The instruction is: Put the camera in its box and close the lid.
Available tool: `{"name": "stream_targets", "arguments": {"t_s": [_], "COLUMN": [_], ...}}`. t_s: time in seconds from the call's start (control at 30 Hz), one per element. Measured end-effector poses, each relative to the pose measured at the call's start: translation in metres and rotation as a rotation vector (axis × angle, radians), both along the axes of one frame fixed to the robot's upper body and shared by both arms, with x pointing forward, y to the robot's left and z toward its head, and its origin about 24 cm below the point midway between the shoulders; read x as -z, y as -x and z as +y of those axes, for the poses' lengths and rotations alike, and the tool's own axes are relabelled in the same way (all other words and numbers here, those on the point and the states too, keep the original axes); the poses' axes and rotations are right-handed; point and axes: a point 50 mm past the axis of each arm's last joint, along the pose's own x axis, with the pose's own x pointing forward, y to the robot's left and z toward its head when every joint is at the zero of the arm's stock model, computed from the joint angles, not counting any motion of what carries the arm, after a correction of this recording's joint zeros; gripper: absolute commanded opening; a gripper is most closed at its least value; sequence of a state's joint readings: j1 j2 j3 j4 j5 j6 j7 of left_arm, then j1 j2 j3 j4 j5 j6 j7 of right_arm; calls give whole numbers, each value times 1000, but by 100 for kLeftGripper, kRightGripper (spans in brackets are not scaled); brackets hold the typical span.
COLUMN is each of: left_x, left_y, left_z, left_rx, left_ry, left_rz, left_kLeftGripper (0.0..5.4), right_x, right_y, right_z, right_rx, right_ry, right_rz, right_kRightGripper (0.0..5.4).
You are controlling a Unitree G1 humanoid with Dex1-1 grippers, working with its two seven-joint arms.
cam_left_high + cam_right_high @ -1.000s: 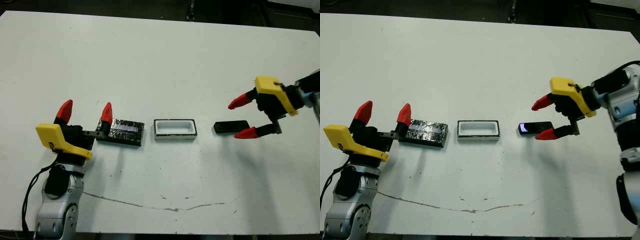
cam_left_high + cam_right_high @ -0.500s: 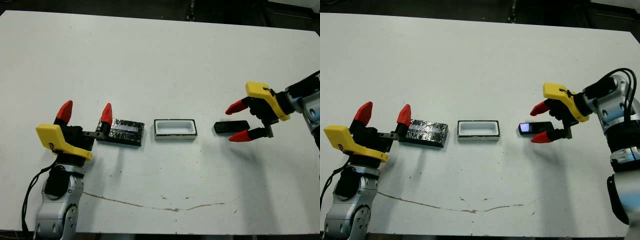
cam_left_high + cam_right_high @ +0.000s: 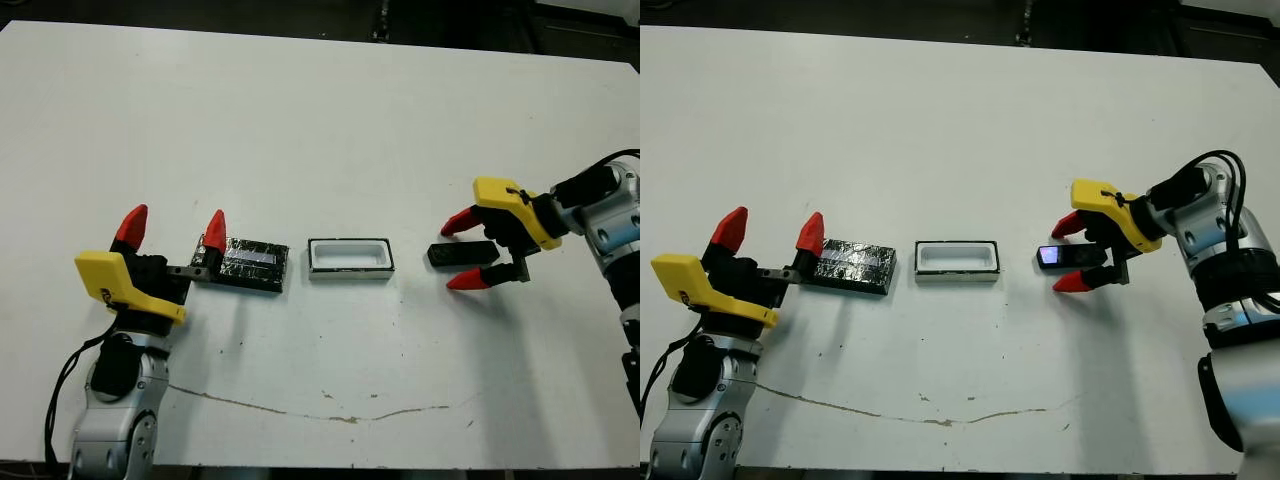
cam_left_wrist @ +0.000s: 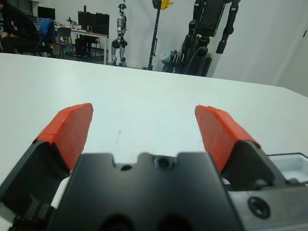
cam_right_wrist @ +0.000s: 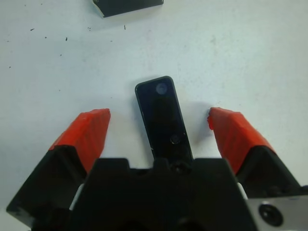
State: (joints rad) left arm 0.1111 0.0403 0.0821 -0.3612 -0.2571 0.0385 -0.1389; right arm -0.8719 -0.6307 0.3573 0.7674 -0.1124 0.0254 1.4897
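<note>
Step in hand: reaching for the camera [image 3: 462, 254], by my reading; nothing is lifted yet.
Camera, where: flat on the white table [image 3: 320, 120], to the right of the box [image 3: 350, 257], apart from it, nothing in the gap.
Camera, long axis: left-right across the table, in line with the box's long side.
Right gripper [image 3: 462, 250]: fingers spread wide, one tip on the camera's far side and one on its near side; the wrist view shows the camera [image 5: 163, 118] running lengthwise between them, pointing away from the gripper's body. No contact visible.
What the move turns on: the fingers straddle the narrow width, so closing should pinch the long edges.
Nearer arm: the right, plainly.
Left gripper [image 3: 174, 229]: fingers wide, holding nothing, one tip just beside the lid [image 3: 246, 264].
Box: open, empty, between lid and camera.
</note>
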Motion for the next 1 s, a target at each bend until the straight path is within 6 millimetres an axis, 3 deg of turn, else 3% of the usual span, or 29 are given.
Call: {"name": "stream_targets", "arguments": {"t_s": [0.77, 1.0], "left_x": [0, 0], "left_y": [0, 0], "left_z": [0, 0], "left_rx": [-7, -9], "left_ry": [-7, -7], "left_rz": [2, -1], "left_kLeftGripper": [540, 540], "right_x": [1, -1], "right_y": [1, 1], "right_z": [4, -1], "right_rx": [-4, 69], "right_ry": [-12, -112], "right_rz": [-78, -85], "right_kRightGripper": [174, 165]}}
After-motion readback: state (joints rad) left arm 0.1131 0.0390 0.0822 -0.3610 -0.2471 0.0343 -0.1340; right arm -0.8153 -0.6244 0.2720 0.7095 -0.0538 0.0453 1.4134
